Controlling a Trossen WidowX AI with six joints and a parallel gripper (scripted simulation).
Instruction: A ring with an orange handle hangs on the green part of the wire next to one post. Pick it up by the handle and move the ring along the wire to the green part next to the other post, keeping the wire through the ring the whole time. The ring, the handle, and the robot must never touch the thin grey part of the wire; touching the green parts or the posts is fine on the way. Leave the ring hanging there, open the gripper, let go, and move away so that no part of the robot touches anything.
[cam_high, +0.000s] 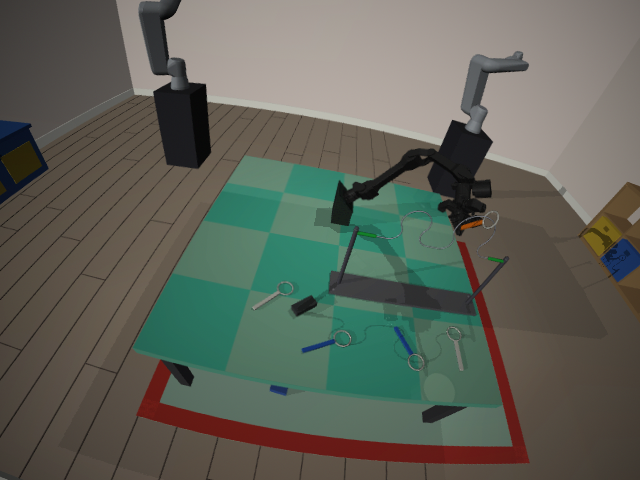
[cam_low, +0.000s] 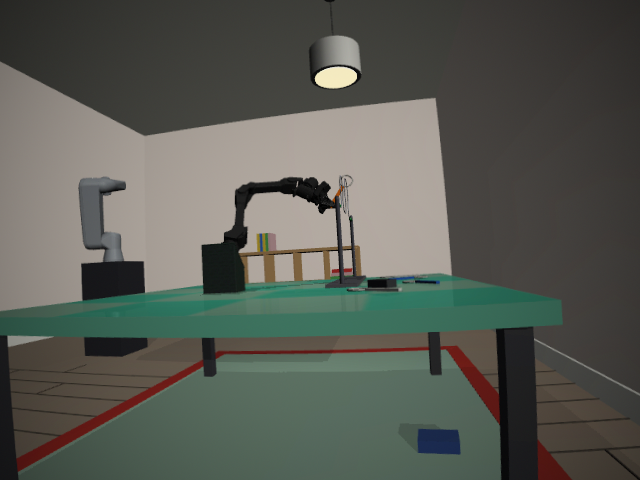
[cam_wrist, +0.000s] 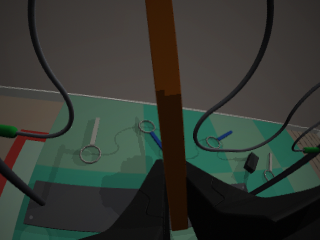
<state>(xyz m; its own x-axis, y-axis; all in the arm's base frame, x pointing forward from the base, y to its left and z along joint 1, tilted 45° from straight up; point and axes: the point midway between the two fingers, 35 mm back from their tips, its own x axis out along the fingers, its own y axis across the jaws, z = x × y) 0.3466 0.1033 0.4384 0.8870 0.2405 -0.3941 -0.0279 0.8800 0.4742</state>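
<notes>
Ring (cam_high: 490, 219), a thin metal hoop, encircles the curvy grey wire (cam_high: 427, 232); black jaws clamp its straight orange handle (cam_high: 471, 224).

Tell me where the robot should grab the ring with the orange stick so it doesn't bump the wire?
By the orange handle, well back from the ring, coming from the side away from the wire. The handle is a straight stick pointing off the ring, so the jaws stay off the grey wire. The gripper already pinches its lower end.
</notes>
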